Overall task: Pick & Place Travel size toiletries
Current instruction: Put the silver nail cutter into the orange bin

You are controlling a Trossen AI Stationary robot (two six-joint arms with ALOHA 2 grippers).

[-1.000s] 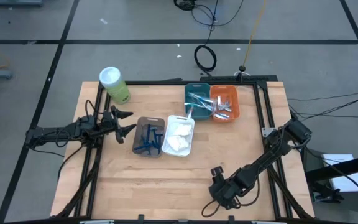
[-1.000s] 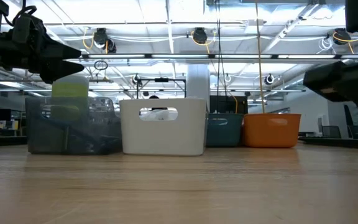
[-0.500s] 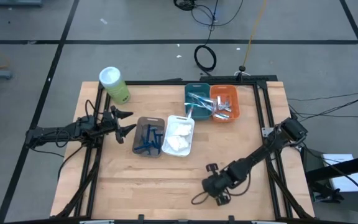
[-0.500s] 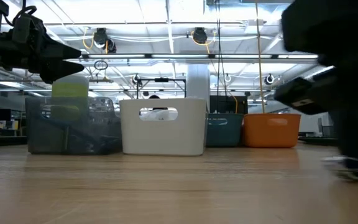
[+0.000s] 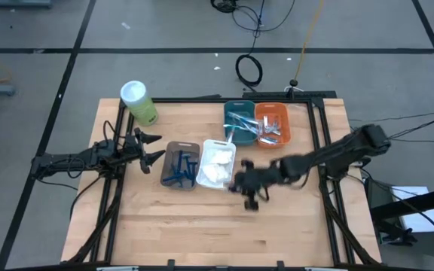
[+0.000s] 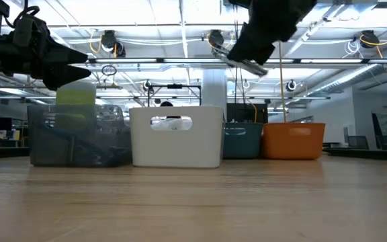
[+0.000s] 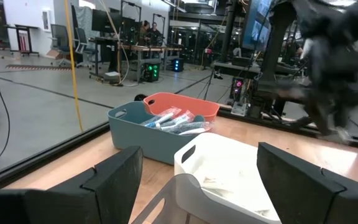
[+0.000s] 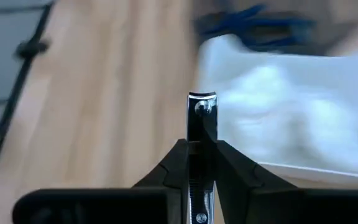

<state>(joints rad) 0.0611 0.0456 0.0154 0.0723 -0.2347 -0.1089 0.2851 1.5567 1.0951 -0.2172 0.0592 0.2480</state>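
Left gripper hangs at the table's left edge, fingers spread wide, nothing between them. Green canister stands behind it at the table's far left corner.

Just ahead of the left gripper's tips: brown bin with dark blue razors inside. Touching its far side from that gripper is the white bin, holding white soft pads. Left wrist view shows the white bin's rim right in front of the open fingers, teal bin and orange bin behind it.

Right gripper is reached across the table, raised above the tabletop, just beside the white bin's near right corner. Its fingers are clamped together on a small silvery metal tool that looks like a nail clipper, standing straight out from the tips. In the right wrist view the white bin's pads and the blue razors lie ahead of the tips. Low view shows the silvery item held up high, above the bins.

Behind the right gripper: teal bin with thin toothbrushes, and touching it, the orange bin with small silvery nail clippers.
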